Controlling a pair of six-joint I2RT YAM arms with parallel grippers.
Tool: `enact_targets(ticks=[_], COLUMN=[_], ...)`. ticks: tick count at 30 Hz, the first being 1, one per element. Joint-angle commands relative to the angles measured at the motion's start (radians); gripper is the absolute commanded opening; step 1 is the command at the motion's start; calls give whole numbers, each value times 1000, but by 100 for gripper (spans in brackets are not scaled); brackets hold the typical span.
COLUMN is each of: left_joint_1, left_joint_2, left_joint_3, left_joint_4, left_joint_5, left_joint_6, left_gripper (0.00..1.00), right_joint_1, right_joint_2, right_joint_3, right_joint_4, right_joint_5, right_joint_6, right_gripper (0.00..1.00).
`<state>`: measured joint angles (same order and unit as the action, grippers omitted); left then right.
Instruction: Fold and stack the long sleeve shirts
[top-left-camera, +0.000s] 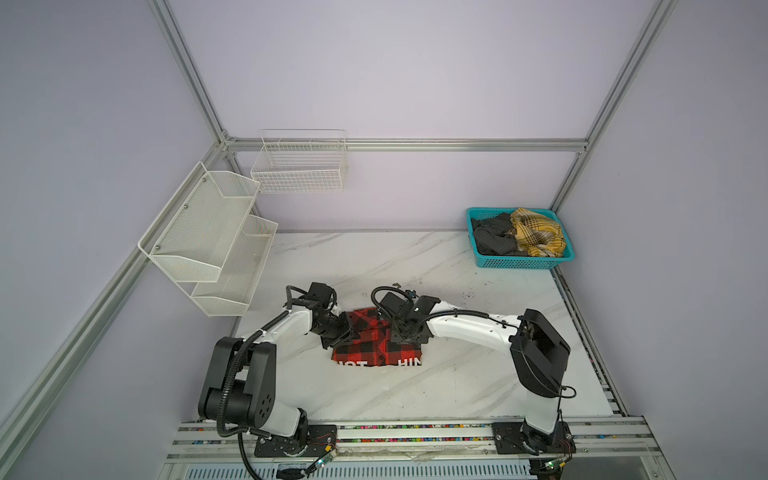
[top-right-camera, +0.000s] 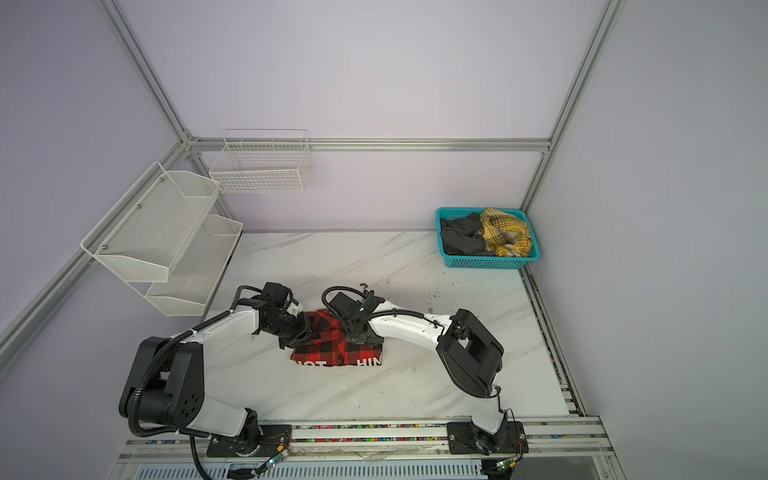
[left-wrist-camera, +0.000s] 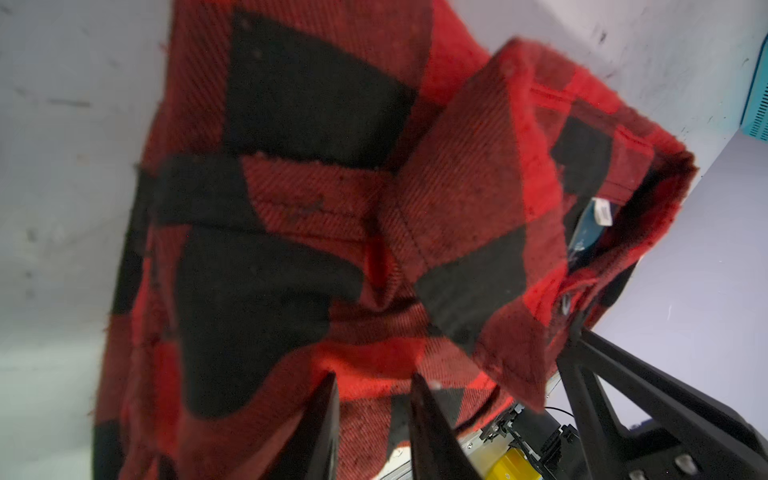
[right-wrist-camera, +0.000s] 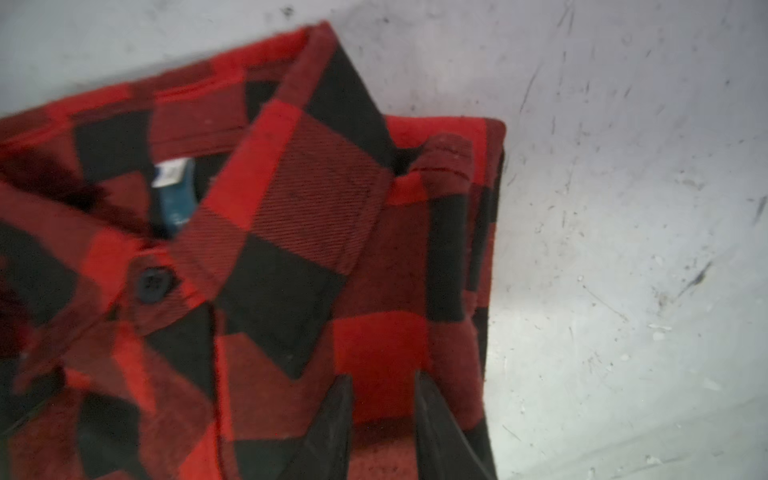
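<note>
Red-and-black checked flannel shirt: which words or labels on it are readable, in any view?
"OT": white block letters on the red-and-black checked flannel shirt, a letter before it unclear.
"HIN": same lettering, cut off at the shirt's edge.
Blue-and-white neck label: too blurred to read.

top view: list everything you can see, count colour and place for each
shirt: one, red and black check with white letters, folded mid table
dark garment: one, dark grey, in the basket
yellow checked garment: one, yellow, in the basket beside the dark one
basket: one, teal, far right table corner
wire basket: one, white, on the back wall
mesh shelf: one, white, two tiers, on the left wall
table: one, white marble look
arms: two, white and black, reaching in from the near rail
left pincer: one, black, on the shirt
right pincer: one, black, on the shirt
</note>
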<state>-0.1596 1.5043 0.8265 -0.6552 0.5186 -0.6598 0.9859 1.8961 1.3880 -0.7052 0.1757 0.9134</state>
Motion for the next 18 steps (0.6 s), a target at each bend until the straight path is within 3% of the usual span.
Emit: enact_targets(ticks=[1, 7, 12, 18], left_joint_1=[-6, -6, -8, -9], left_joint_2=[18, 30, -23, -146], left_joint_3=[-4, -22, 14, 168], left_joint_4=[39, 59, 45, -16], left_joint_5=[2, -8, 27, 36], left_joint_6=[28, 28, 1, -44], left_gripper=[28, 28, 30, 30], right_joint_1=[-32, -75, -84, -83], right_joint_2=[-13, -37, -48, -84], right_joint_3=[-84, -210, -150, -15], right_joint_4=[82, 203, 155, 31], right_joint_5=[-48, -97, -86, -28], right_joint_6=[30, 31, 2, -51], right_gripper=[25, 19, 19, 16])
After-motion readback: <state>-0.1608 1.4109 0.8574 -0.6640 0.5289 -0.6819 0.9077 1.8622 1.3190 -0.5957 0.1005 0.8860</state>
